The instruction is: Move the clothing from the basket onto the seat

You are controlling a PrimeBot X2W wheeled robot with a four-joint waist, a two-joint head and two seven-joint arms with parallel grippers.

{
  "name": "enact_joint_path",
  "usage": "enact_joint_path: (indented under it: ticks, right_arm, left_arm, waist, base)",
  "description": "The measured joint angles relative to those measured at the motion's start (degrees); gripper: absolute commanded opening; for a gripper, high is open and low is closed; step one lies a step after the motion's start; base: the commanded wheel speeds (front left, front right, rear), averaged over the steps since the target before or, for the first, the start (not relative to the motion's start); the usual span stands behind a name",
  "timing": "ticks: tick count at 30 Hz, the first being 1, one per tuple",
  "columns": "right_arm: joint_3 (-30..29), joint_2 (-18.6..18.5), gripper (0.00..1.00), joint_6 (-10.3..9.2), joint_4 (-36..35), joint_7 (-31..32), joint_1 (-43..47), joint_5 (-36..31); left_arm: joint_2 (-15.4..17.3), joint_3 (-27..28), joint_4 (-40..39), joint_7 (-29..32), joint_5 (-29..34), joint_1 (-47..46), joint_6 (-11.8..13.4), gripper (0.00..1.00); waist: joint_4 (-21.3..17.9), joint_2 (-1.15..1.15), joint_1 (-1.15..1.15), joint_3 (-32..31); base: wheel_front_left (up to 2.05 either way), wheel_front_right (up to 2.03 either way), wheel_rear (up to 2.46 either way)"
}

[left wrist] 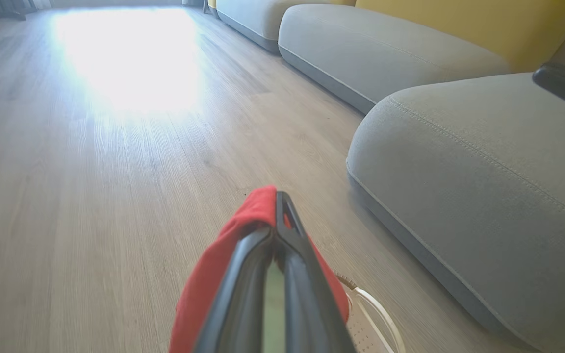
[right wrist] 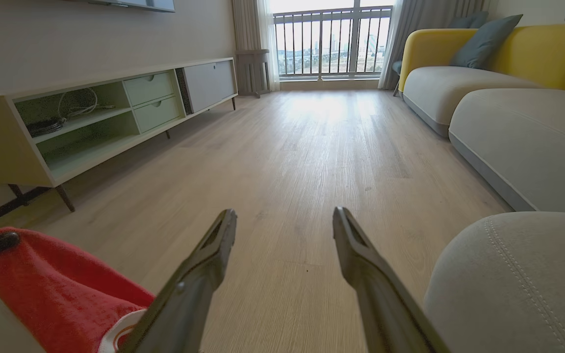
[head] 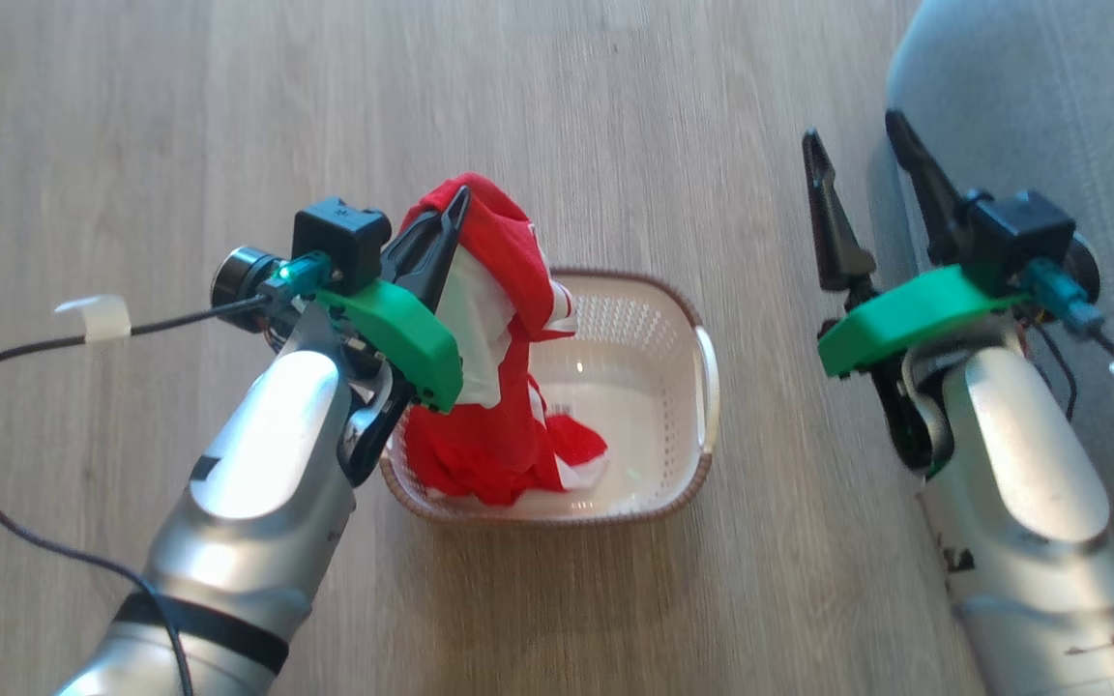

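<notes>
left claw (head: 458, 205) pinches the clothing (head: 509, 253), hanging lengthwise down into the basket (head: 708, 387); right claw (head: 854, 129) gapes empty.

Red-and-white clothing (head: 509, 387), cream basket (head: 644, 387)

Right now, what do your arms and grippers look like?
The left forearm and right forearm are silver shells. The left gripper and right gripper each have two long, tapered black fingers on a green bracket, beside a black camera block with a teal plug. A black cable with a white tape tag trails from the left wrist.
</notes>
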Motion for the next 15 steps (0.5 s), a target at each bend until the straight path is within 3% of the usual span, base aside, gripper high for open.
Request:
enact_joint_path:
  ticks: [15]
  right_arm:
    - [0.44, 0.02, 1.00, 0.00, 2.55, 0.00, 6.80, 1.47]
  left_arm:
    - [-0.78, 4.15, -8.78, 0.00, 3.67, 3.76, -0.02, 0.00]
  waist:
    - [1.41, 0.00, 0.00, -10.84]
  base:
    - [0.00, 0.00, 0.00]
